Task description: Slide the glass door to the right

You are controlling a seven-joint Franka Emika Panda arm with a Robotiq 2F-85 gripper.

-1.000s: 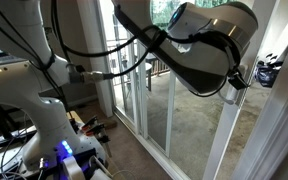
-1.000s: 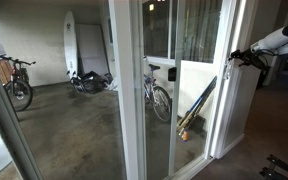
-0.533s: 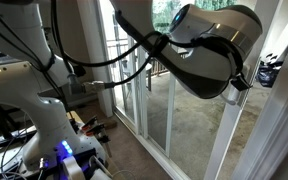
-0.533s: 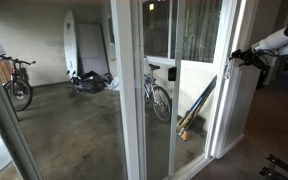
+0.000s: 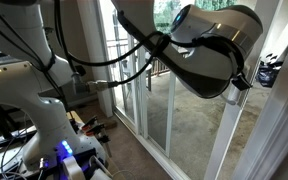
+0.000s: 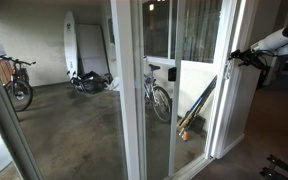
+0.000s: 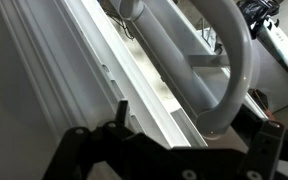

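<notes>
end effector [image 7: 194, 128] spread apart, seemingly straddling the glass door [image 6: 202, 110] handle [image 7: 234, 70].

One glass door [image 6: 200, 95], one handle [image 7: 238, 62], two upright bicycles [image 6: 18, 86] [image 6: 157, 96]

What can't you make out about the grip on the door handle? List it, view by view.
Exterior view: the end effector by the handle is too small to show whether it is closed.
Exterior view: the arm covers the edge of the glass door; the handle cannot be picked out.
Wrist view: the fingers are dark and cut off by the bottom edge; contact with the handle cannot be told.
</notes>
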